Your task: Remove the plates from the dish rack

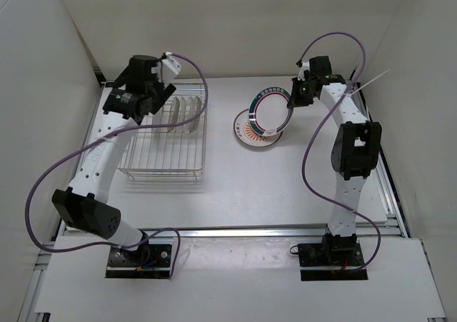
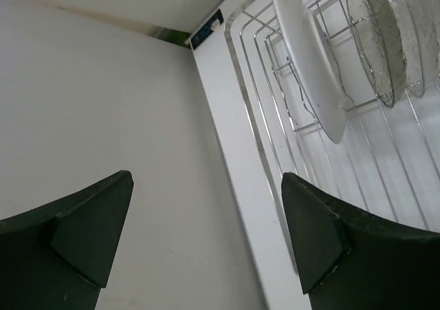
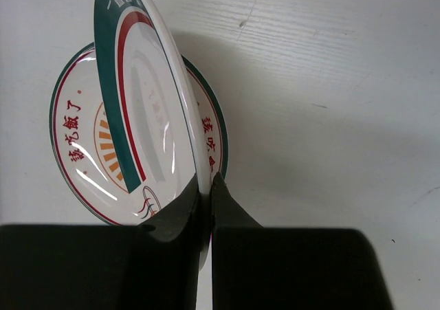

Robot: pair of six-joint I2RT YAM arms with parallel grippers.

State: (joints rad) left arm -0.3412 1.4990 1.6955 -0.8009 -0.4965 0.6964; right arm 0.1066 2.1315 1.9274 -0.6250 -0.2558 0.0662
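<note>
White counter (image 1: 250, 193), plain white walls around. The held plate (image 3: 137, 104), with a green rim and red ring, stands on edge and tilted, over a differently patterned flat plate (image 3: 69, 138) that lies on the counter well to the right of the dish rack (image 1: 164, 170). Can't tell if the two rims touch. In the rack, a white plate (image 2: 313, 69) and several glass plates (image 2: 378, 42) stand upright between dividers at the far end.

Step, as I read it: stacking the held plate on the flat one. To do it well, bring the free edge down first, tip it flat, keep it centred over the lower plate, and let go only once it rests, low enough that it won't clatter or slide off.

Right tool (image 3: 206, 193): jaws nearly together, pinching the held plate's upper rim, one finger on each face.

Left tool (image 2: 206, 234): jaws spread wide, nothing between them, hanging over the rack's far-left edge near the white plate, not touching it. That plate looks like the next pick; come from above and straddle its rim clear of the wires.
</note>
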